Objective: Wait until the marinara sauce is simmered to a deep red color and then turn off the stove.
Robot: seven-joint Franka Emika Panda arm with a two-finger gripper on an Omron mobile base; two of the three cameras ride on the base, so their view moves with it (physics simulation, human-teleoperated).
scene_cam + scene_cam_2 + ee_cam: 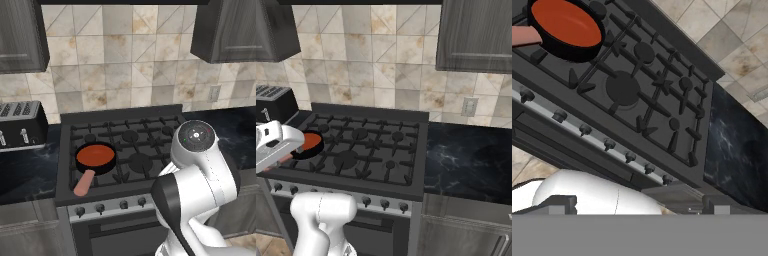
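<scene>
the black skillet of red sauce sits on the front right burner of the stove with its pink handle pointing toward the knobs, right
Not quite: the small black skillet of orange-red marinara sauce sits on the front left burner of the dark grey gas stove, as the left base view shows. Its tan-pink handle does point toward the knobs.

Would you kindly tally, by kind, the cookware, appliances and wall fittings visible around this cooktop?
skillet, holding marinara sauce: 1
stove: 1
toaster: 1
wall outlet: 1
Total: 4
</scene>
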